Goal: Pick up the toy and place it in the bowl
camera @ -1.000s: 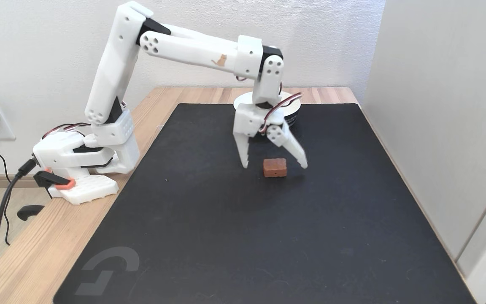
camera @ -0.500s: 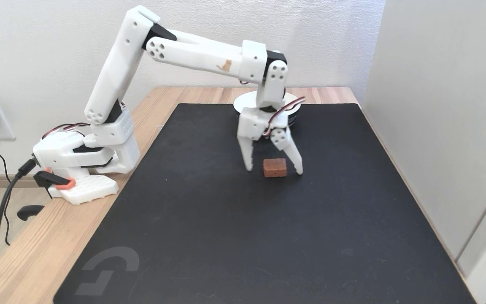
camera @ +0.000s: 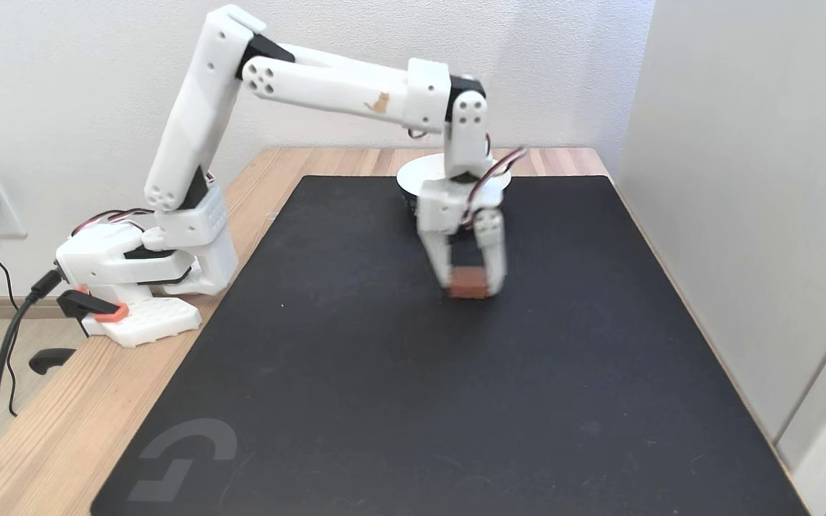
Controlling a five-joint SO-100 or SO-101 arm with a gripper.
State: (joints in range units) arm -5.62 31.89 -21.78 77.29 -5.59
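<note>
White hand (camera: 469, 285) pointing down, its two fingers closed against both sides of the reddish-brown toy (camera: 467, 282), toy low at the black mat (camera: 413, 373), bowl (camera: 413, 179) just behind, partly hidden by the wrist.

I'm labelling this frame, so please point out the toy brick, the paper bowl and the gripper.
toy brick (camera: 467, 282): fixed view, on its front face between the jaws.
paper bowl (camera: 413, 174): fixed view, on its white rim left of the wrist.
gripper (camera: 469, 285): fixed view, midway between its fingertips.
</note>
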